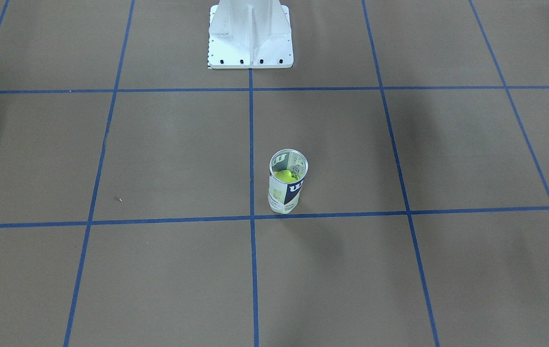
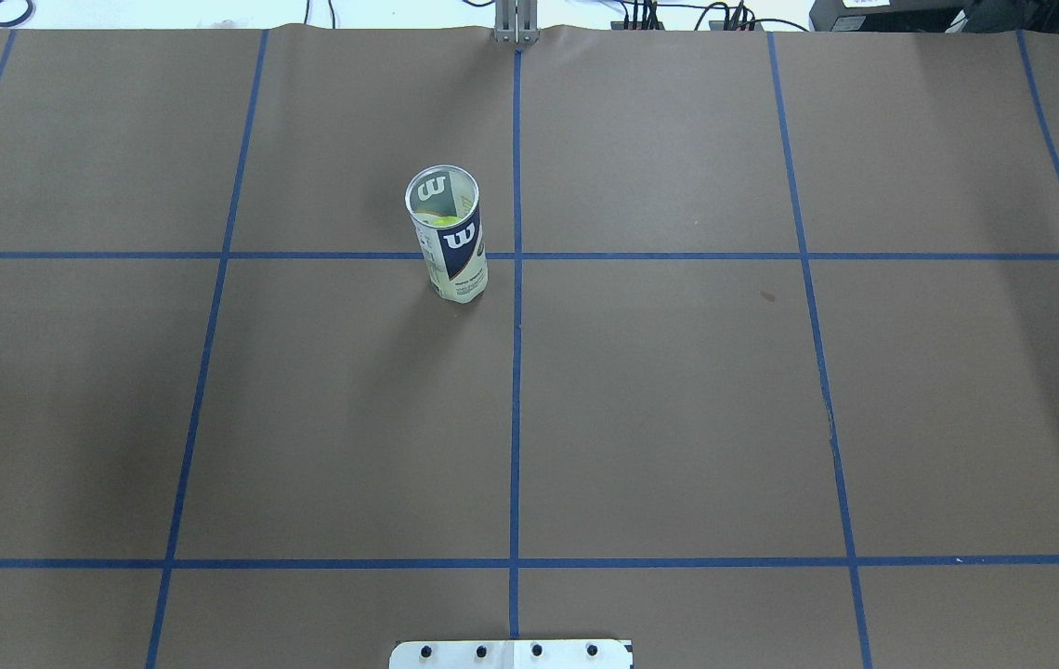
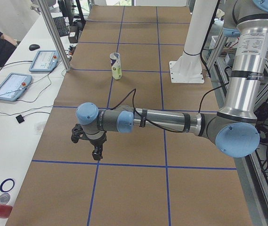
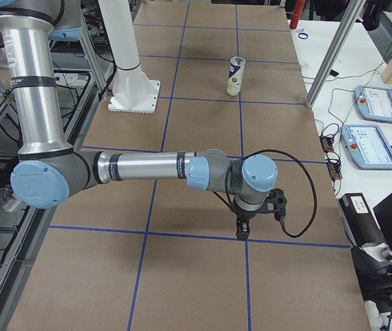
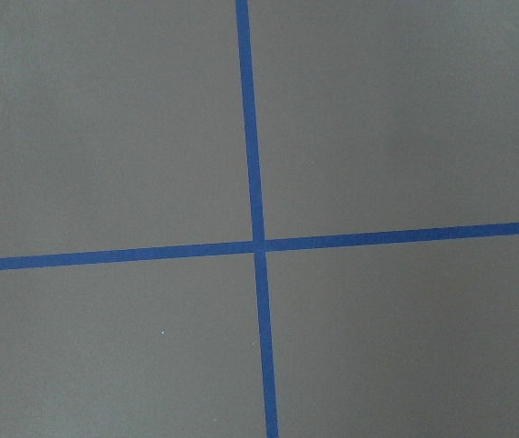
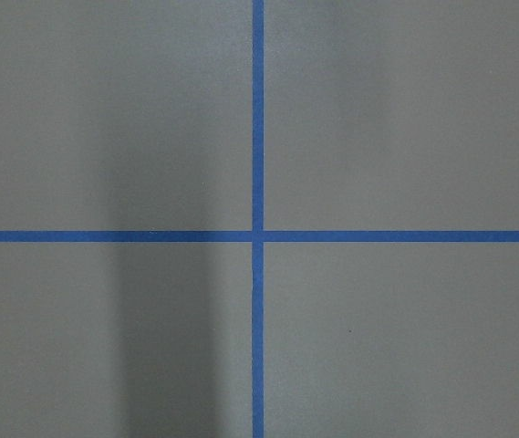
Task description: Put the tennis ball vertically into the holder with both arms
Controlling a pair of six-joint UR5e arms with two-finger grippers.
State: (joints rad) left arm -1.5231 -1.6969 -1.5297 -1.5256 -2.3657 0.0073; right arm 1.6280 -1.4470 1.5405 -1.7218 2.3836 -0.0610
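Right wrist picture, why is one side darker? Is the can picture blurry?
Right wrist view: a soft-edged shadow darkens the table paper left of the blue tape; no glare. Front-facing view: the holder looks sharp, its W logo clear, the tennis ball inside plain to see.

The holder (image 1: 288,188), a clear plastic can with a white and navy "W" label, stands upright and open-topped on the brown surface (image 1: 168,159). A yellow-green tennis ball (image 1: 285,176) sits inside, below the rim. The left arm (image 3: 166,121) and right arm (image 4: 147,167) stretch out level, well apart from it.
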